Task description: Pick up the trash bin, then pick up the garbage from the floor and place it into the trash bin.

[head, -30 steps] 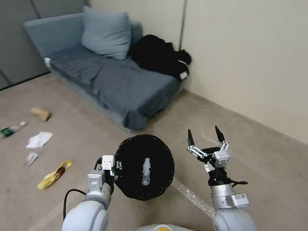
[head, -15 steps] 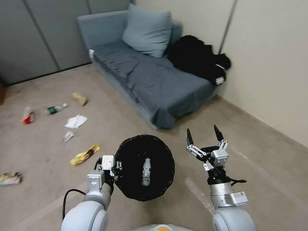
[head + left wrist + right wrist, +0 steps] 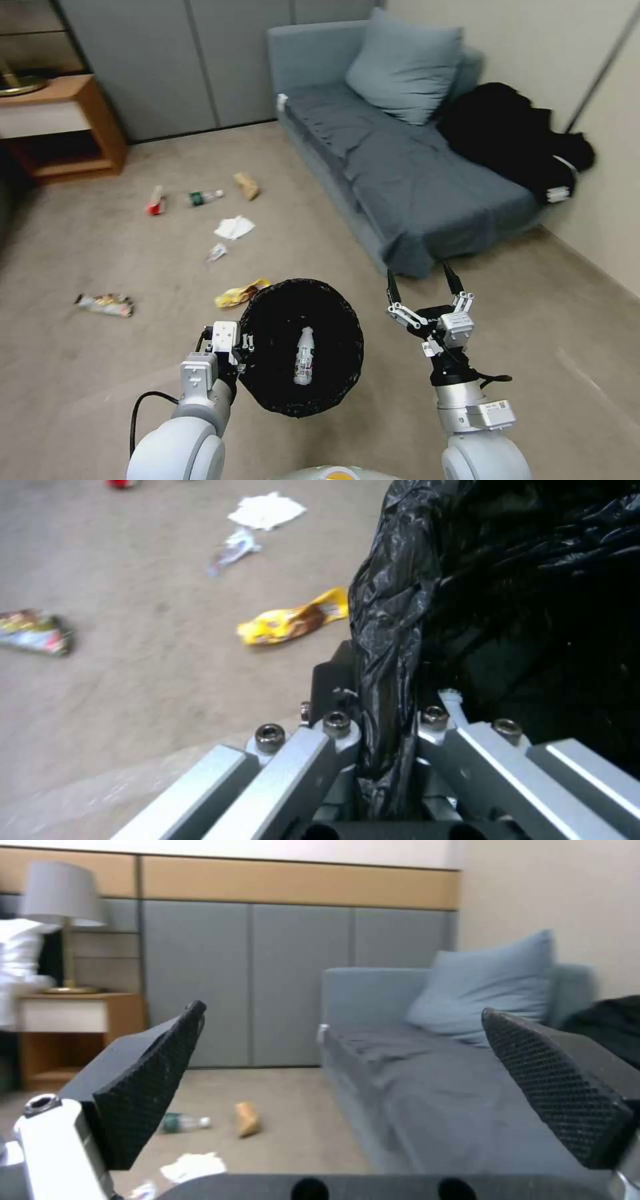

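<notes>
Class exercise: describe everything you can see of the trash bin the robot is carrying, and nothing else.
The trash bin is round, its mouth facing the head camera, lined with a crinkled, glossy black bag folded over the rim; its outer shell is hidden. It is held off the floor in front of the robot. The left gripper is shut on the rim, pinching the bag fold between its fingers. Inside lies one clear plastic bottle with a white cap. The open right gripper hovers beside it, apart.

The bin (image 3: pixel 301 347), lined with a black bag, is being held off the floor, a white bottle (image 3: pixel 304 356) lying inside. Wrappers (image 3: pixel 241 293), tissue (image 3: pixel 234 227) and a green-label bottle (image 3: pixel 204 197) are lying scattered on the floor.
</notes>
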`<state>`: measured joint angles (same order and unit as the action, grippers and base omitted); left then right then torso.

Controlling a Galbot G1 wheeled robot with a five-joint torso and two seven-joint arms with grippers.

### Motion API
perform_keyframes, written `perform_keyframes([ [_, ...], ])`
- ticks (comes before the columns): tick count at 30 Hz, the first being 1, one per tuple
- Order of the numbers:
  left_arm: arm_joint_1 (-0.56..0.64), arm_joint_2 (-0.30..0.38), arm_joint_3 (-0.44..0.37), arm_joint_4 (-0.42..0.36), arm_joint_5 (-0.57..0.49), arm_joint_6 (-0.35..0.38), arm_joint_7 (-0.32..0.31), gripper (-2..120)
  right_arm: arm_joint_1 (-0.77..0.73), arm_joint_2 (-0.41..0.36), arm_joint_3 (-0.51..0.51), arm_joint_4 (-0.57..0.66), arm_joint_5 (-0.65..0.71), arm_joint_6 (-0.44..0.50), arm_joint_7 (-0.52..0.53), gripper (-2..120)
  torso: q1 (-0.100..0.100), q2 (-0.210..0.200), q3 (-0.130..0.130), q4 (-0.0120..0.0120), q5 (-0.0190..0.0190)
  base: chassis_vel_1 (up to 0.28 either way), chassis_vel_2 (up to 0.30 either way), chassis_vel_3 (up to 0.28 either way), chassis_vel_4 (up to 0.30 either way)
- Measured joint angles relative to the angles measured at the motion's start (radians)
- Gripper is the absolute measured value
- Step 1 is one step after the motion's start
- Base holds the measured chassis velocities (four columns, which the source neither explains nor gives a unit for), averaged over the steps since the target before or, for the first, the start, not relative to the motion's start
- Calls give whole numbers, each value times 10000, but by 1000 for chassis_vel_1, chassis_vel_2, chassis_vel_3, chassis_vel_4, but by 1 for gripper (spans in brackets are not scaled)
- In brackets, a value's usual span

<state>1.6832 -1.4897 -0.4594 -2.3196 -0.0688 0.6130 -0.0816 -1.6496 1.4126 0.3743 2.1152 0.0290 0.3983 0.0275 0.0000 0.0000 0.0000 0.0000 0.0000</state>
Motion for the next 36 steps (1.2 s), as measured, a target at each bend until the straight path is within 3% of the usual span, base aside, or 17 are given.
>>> perform_keyframes([
  [36, -23, -63, 4, 27, 29, -133, -3, 1, 10, 4, -41, 22, 42, -17, -30, 100, 0, 0, 0, -2, 0, 108, 112, 107, 105],
])
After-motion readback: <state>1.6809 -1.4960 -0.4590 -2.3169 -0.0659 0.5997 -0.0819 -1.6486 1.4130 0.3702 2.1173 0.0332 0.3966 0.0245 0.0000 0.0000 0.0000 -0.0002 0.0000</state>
